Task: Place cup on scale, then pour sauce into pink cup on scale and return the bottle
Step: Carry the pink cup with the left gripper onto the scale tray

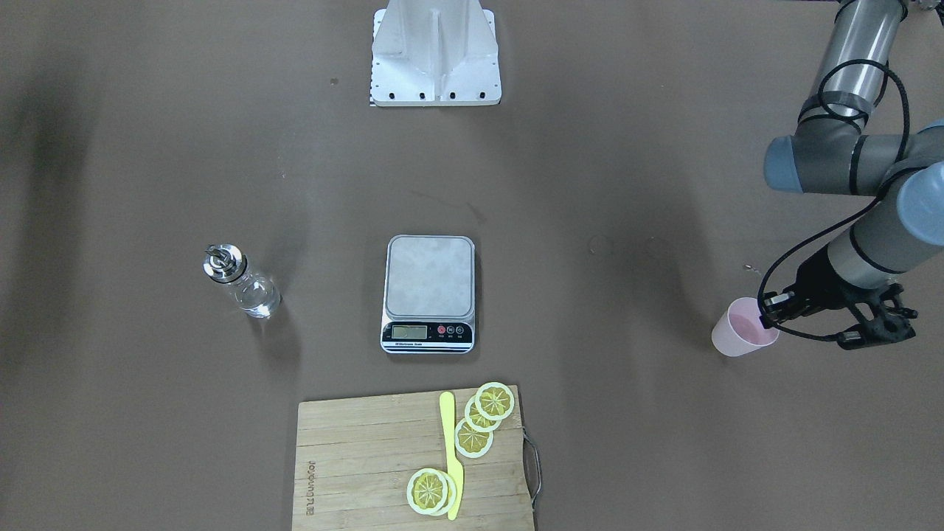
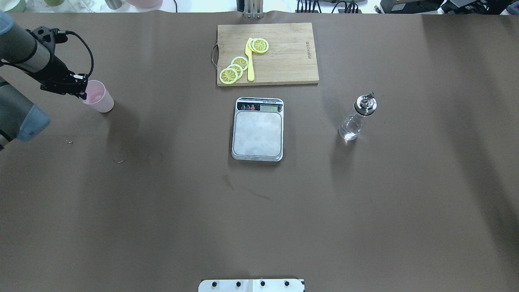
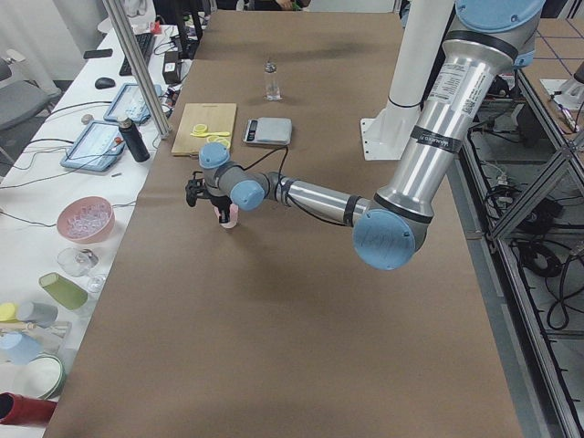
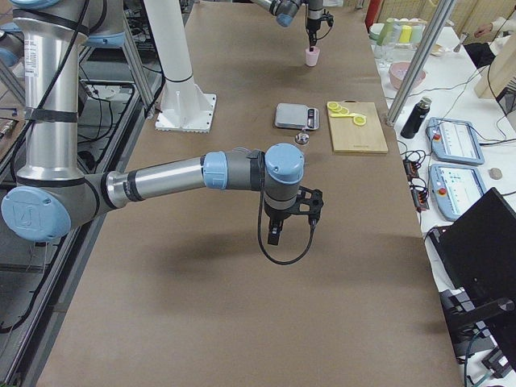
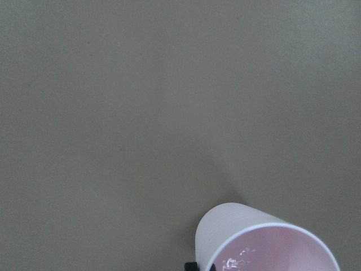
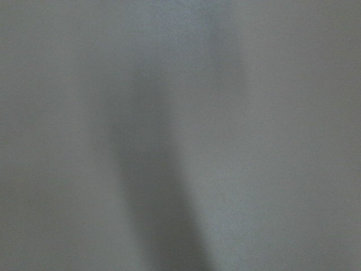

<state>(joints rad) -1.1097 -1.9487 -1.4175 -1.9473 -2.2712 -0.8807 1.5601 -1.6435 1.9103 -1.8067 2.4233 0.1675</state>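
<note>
The pale pink cup (image 1: pixel 734 339) stands far out on my left side of the brown table, well away from the scale (image 1: pixel 430 276); it also shows in the overhead view (image 2: pixel 101 101) and the left wrist view (image 5: pixel 248 237). My left gripper (image 1: pixel 765 318) is shut on the cup's rim, one finger inside and one outside. The scale's silver platform (image 2: pixel 258 134) is bare. The glass bottle (image 2: pixel 357 119) with its silver pourer cap stands upright to the scale's right, with clear sauce (image 2: pixel 349 130) in its bottom. My right gripper (image 4: pixel 274 235) hangs over bare table; it is open.
A wooden cutting board (image 2: pixel 284 61) with lemon slices (image 2: pixel 234 69) and a yellow knife (image 2: pixel 249 61) lies just beyond the scale. The robot's white base plate (image 1: pixel 435 81) sits at the table's near edge. Bowls and cups stand off the table's far side (image 3: pixel 87 219).
</note>
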